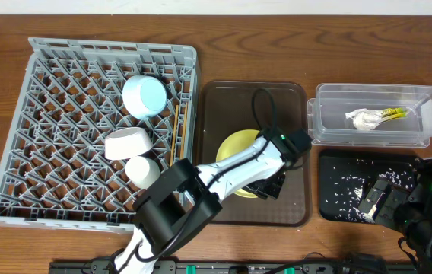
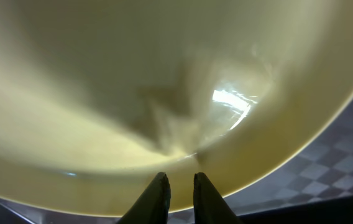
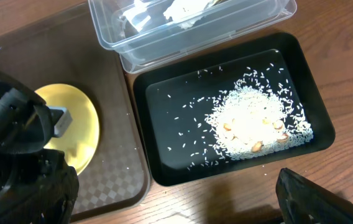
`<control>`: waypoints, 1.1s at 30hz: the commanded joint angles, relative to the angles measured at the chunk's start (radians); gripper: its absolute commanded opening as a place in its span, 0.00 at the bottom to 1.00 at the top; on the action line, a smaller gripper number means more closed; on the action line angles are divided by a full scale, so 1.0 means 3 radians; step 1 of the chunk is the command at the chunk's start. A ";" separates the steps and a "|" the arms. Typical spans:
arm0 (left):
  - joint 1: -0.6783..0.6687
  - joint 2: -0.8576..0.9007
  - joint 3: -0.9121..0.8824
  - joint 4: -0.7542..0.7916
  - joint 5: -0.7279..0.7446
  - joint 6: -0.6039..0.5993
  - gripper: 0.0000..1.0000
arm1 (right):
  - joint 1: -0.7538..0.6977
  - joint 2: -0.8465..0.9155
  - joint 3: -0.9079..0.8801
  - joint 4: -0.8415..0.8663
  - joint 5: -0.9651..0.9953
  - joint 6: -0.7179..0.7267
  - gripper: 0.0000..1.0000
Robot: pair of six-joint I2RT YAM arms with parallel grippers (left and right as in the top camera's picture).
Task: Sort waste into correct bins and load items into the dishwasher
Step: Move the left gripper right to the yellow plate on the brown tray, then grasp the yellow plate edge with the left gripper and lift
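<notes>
The pale-yellow plate [image 1: 236, 148] lies on the brown serving tray [image 1: 292, 99] and fills the left wrist view [image 2: 133, 93]. My left gripper [image 2: 180, 186] hovers over its near rim, fingers almost together, nothing between them; overhead it sits at the plate's near edge. My right gripper [image 3: 176, 205] is open and empty above the black tray [image 3: 164, 168], which holds white crumbs [image 3: 251, 124]. The clear tub [image 1: 330, 133] holds the napkin [image 1: 364, 119] and the yellow-green wrapper [image 1: 393, 113]. The grey rack [image 1: 41, 68] holds the blue bowl [image 1: 144, 95], the cream bowl [image 1: 128, 142] and the chopsticks [image 1: 178, 133].
A white cup-like item [image 1: 144, 171] also stands in the rack. The left arm's cable [image 1: 265, 106] loops over the brown tray. Bare wooden table [image 1: 254, 38] lies behind the containers.
</notes>
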 commanded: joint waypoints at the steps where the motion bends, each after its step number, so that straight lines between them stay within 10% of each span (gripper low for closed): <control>1: 0.0010 -0.0032 -0.0028 -0.0017 -0.0102 0.0099 0.17 | -0.0015 0.0001 0.0014 -0.0008 0.0000 0.0031 0.99; 33: 0.1152 -0.0245 -0.0591 0.0581 -0.0154 0.0397 0.67 | -0.0015 0.0001 0.0014 -0.0008 0.0000 0.0031 0.99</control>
